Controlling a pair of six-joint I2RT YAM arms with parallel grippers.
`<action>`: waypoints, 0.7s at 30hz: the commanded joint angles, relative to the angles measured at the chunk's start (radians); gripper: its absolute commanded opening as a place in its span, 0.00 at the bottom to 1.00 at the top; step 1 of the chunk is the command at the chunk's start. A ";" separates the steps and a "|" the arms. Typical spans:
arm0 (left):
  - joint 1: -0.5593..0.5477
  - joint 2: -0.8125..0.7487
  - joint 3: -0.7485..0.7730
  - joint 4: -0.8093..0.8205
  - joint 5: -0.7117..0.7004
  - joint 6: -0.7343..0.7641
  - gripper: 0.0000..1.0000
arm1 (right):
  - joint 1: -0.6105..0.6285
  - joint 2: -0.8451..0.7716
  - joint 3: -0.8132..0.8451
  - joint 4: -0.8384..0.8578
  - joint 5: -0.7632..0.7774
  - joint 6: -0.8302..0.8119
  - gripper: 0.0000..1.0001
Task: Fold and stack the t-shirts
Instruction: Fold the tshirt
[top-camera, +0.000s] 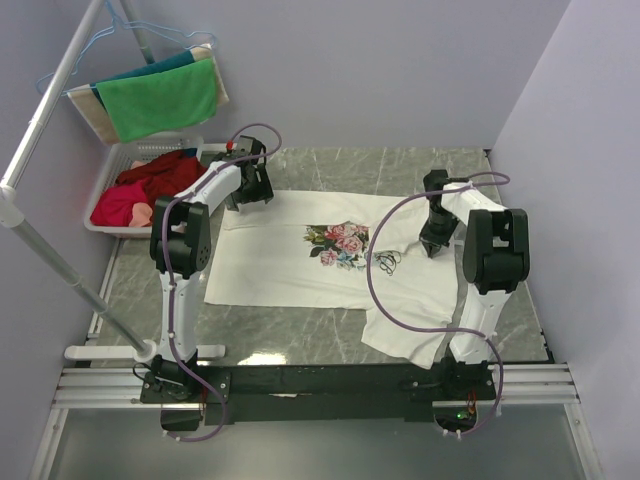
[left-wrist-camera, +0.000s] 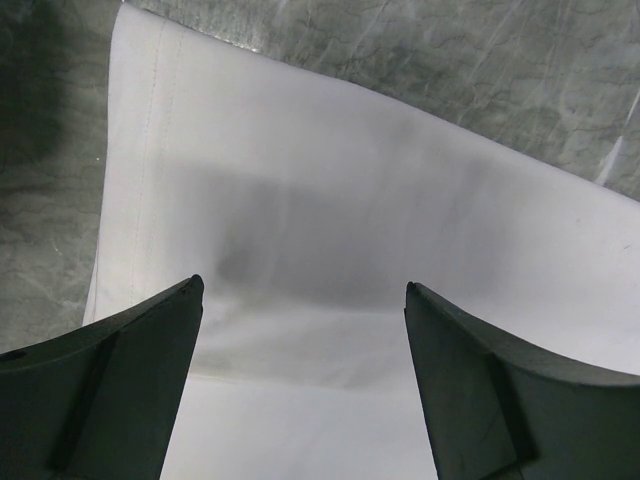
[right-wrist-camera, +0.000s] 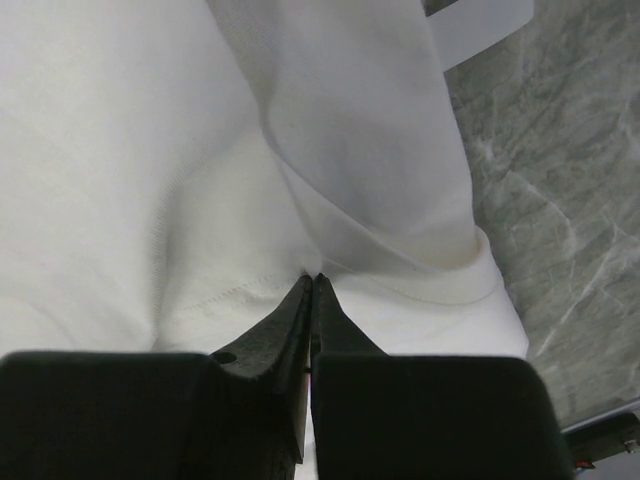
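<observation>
A white t-shirt (top-camera: 290, 270) with a pink-rose floral print (top-camera: 340, 243) lies spread on the marble table, one sleeve reaching toward the near edge. My left gripper (top-camera: 250, 195) hovers open over the shirt's far left hem; in the left wrist view its jaws (left-wrist-camera: 303, 290) stand wide apart above smooth white cloth (left-wrist-camera: 330, 190), touching nothing. My right gripper (top-camera: 432, 247) is at the shirt's right end. In the right wrist view its jaws (right-wrist-camera: 312, 278) are pressed together on a pinch of the t-shirt (right-wrist-camera: 150, 150), and folds pucker toward the tips.
A white basket (top-camera: 130, 152) with red clothes (top-camera: 145, 185) stands at the far left. A green cloth (top-camera: 160, 100) hangs on a rack above it, beside a slanted metal pole (top-camera: 50, 100). Bare marble (top-camera: 290, 325) shows along the near edge; walls close in behind and right.
</observation>
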 joint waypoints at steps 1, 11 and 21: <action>-0.004 -0.007 0.003 0.004 -0.002 0.011 0.87 | -0.007 -0.041 0.046 -0.044 0.080 0.013 0.02; -0.004 0.016 0.028 -0.008 -0.002 0.005 0.87 | -0.007 -0.114 0.044 -0.116 0.085 -0.012 0.00; -0.004 0.012 0.025 -0.005 -0.015 0.006 0.87 | -0.007 -0.125 -0.033 -0.138 0.128 0.005 0.00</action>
